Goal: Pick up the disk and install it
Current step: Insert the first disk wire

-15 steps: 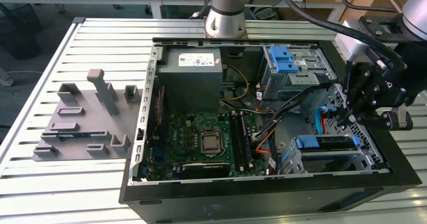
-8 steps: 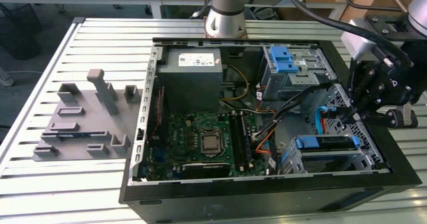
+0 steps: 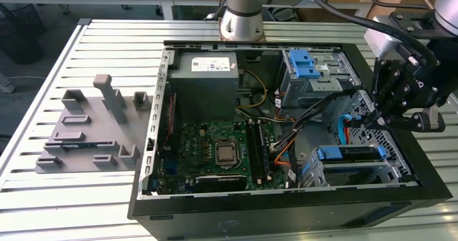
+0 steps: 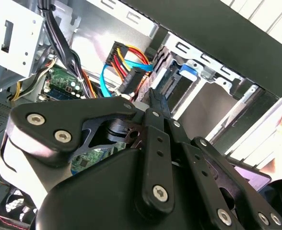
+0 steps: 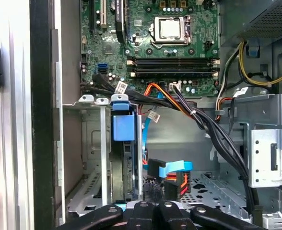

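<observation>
The hand's [image 4: 155, 103] black linkage sits closest to the lens in both wrist views [image 5: 153, 211]. It is pressed together, and nothing is seen held in it. In the exterior view the hand [image 3: 390, 122] hangs over the open computer case [image 3: 286, 206], which lies on its side on the slatted metal surface [image 3: 107, 42].

A grey moulded fixture [image 3: 86, 139] rests on the surface, well apart from the hand and on the far side of the case. Inside the case, the grey power-supply box [image 3: 207, 80] and the green motherboard [image 3: 222, 150] lie away from the hand.

The metal drive cage [image 3: 357, 171] stands just below the hand. The disk [image 3: 348, 154] sits in this cage with its blue bracket [image 5: 122, 127] at the cage mouth, apart from the hand. A blue flat cable [image 5: 174, 166] lies near the hand, beside the cage.
</observation>
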Available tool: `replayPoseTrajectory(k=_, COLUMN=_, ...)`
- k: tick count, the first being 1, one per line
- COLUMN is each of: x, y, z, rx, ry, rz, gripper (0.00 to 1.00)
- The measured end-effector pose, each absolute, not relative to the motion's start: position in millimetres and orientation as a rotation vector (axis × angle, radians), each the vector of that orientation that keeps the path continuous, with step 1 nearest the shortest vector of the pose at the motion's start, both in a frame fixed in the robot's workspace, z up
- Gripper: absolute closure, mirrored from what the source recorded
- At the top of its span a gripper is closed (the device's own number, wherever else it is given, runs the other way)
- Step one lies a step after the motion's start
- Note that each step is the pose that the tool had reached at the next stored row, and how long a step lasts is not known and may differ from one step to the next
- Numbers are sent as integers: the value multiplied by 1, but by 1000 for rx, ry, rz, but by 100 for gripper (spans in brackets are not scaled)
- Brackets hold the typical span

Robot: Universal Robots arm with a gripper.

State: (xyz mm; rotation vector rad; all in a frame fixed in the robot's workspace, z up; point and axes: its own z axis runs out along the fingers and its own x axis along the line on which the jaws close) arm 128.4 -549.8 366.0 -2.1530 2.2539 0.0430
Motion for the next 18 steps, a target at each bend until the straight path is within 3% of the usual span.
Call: replayPoseTrajectory(k=18, x=128, y=-543, z=366, rx=-2153, ry=2254, rz=43, gripper=89)
